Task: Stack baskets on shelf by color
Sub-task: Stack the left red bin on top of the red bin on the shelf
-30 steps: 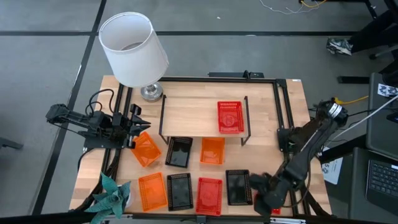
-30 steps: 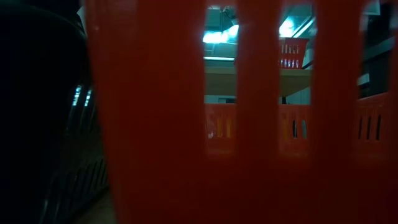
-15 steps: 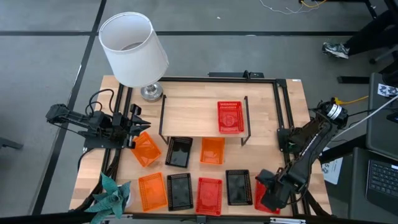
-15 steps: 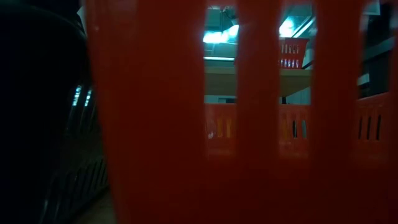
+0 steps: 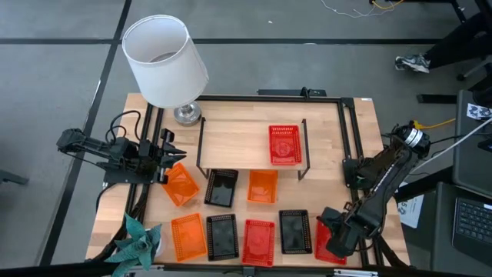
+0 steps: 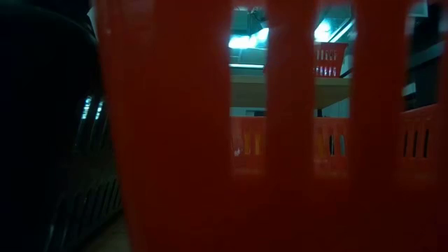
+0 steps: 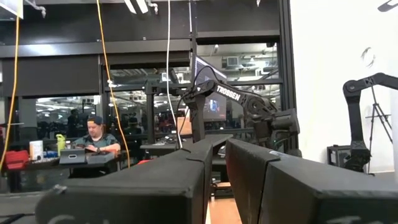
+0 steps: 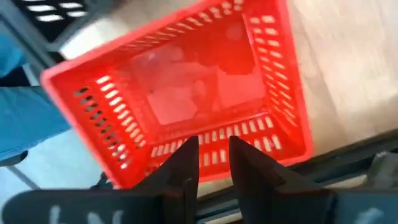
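Nine baskets show in the high view. One red basket (image 5: 284,145) lies on the shelf (image 5: 238,142). On the table are orange baskets (image 5: 181,185) (image 5: 263,185) (image 5: 187,235), black baskets (image 5: 221,187) (image 5: 222,235) (image 5: 294,231), a red basket (image 5: 258,241), and a red basket (image 5: 321,238) at the near right corner. My right gripper (image 5: 338,237) (image 8: 214,155) is part open and hovers over that corner basket's (image 8: 186,93) end wall. My left gripper (image 5: 167,150) (image 7: 216,155) is shut and waits at the table's left edge beside an orange basket. My right gripper points down at the near end wall (image 8: 214,146) of the corner red basket, with its part-open fingers (image 8: 186,165) lined up along that wall. I cannot tell whether they touch it. The basket rests flat on the table.
A lamp with a white shade (image 5: 165,58) stands at the far left corner, and a teal paper plant (image 5: 138,242) at the near left. Black rails (image 5: 350,131) frame the table. A red basket wall (image 6: 175,126) blocks most of the low view. A seated person (image 7: 93,140) is in the room beyond.
My right gripper has moved a little toward the table's right edge, so more of the corner red basket shows from above. The basket itself seems to lie where it was.
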Motion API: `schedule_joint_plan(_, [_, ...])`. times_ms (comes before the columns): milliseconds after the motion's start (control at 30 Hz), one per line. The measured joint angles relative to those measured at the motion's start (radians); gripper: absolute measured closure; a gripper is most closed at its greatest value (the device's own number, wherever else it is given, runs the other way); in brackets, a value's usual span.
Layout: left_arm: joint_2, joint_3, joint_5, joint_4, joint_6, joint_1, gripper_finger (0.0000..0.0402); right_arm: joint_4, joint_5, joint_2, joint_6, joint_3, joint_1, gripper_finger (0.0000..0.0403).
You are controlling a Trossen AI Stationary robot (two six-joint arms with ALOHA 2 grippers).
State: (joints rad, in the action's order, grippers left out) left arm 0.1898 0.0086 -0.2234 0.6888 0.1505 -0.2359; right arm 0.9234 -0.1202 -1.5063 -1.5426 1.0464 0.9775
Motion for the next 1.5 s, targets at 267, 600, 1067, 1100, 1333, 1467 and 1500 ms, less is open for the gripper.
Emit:
schedule_joint_plan(267, [0.000,0.000,0.000,0.000,0.012,0.000,0.0363,-0.481,0.142,-0.062,0.003,0.009,0.024,0.0315])
schedule_joint_plan(600, [0.000,0.000,0.000,0.000,0.017,0.000,0.0363,-0.816,0.147,-0.200,0.029,0.185,0.032,0.0315])
schedule_joint_plan(1067, [0.000,0.000,0.000,0.000,0.017,0.000,0.0363,-0.186,0.328,-0.528,0.043,0.915,0.108,0.0315])
schedule_joint_plan(1100, [0.000,0.000,0.000,0.000,0.017,0.000,0.0363,-0.079,0.314,-0.547,0.017,0.951,0.108,0.0315])
schedule_joint_plan(1333, [0.000,0.000,0.000,0.000,0.018,0.000,0.0363,0.458,0.205,-0.593,-0.095,1.026,0.103,0.0315])
schedule_joint_plan(1467, [0.000,0.000,0.000,0.000,0.018,0.000,0.0363,0.532,0.205,-0.593,-0.060,0.979,0.103,0.0315])
schedule_joint_plan(1500, [0.000,0.000,0.000,0.000,0.018,0.000,0.0363,0.528,0.206,-0.593,-0.026,0.961,0.103,0.0315])
